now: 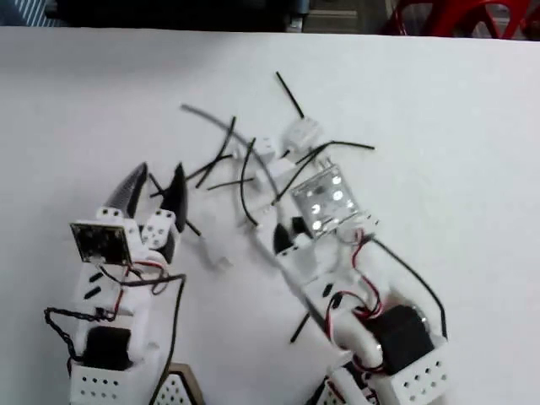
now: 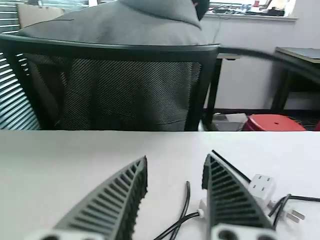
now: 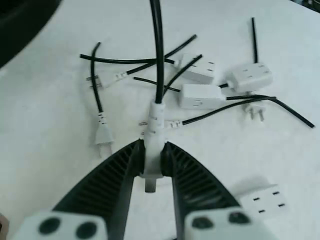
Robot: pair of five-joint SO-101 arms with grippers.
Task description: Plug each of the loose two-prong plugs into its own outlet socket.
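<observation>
While the right gripper (image 3: 152, 146) is clenched on it, one white two-prong plug (image 3: 154, 125) stands between the two black fingers, and its black cord (image 3: 159, 50) leads away from the jaws over the other things. Seen from above, this gripper (image 1: 288, 234) is near the middle of the white table (image 1: 447, 110). Just beyond the held plug three white outlet sockets (image 3: 200, 96) lie close together, each on a black lead. A fourth socket (image 3: 262, 200) lies apart from them, just beside one finger of the right gripper. Loose plugs (image 3: 104, 136) on short black cords are scattered around the same middle patch, one flat on the table beside the held plug and another (image 3: 256, 112) near the three sockets with its prongs showing. The left gripper (image 1: 156, 192) is over the table's left half, nearer the near edge, released with its fingers well apart and grasping nothing. Past the far edge stands a black mesh chair (image 2: 125, 90)
</observation>
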